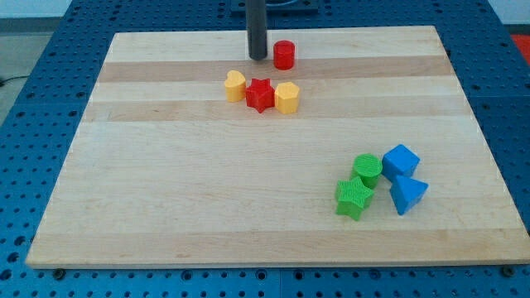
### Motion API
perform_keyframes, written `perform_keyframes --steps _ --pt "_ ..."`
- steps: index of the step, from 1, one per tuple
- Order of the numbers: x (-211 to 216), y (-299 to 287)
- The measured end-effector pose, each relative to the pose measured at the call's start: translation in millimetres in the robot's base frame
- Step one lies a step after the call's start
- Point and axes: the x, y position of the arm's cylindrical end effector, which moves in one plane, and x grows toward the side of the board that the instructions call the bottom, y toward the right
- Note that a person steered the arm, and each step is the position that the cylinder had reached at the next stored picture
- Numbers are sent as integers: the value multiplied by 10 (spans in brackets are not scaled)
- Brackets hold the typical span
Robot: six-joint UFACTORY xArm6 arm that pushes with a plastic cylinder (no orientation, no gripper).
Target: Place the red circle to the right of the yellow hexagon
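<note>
Worktop (248,215) first: a pale wooden board of glued strips, lying on a blue perforated table (33,99) and filling most of the view. My end effector is a plain dark rod with nothing to spread or press together, so it pinches nothing; my tip (258,59) rests near the middle of the worktop's far edge.

Just beside my tip, toward the worktop's right edge, stands the small red plastic circle (284,55), a short cylinder. Whether rod and circle touch or a thin gap parts them I cannot tell.

A little nearer the worktop's centre sits a tight row of three: a yellow plastic heart (235,86), a red plastic star (260,95), and the yellow plastic hexagon (286,98) at the row's right end, each close against its neighbour.

Well apart, by the near right corner, cluster a green plastic circle (367,169), a green plastic star (354,199), a blue plastic cube (401,160) and a blue plastic triangle (407,194).

What the coming move turns on, as I judge it: the red circle lies on my tip's right and almost straight behind the yellow hexagon, so it needs to go right and toward the near edge. My tip is placed for the rightward push but would need to get behind the circle, on the far-edge side, to bring it down level with the hexagon without knocking the row.
</note>
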Motion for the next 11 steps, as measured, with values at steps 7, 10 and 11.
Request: perform_keyframes --steps 7,10,11 --pt "928 636" --pt "1150 1734" --pt "1162 2297"
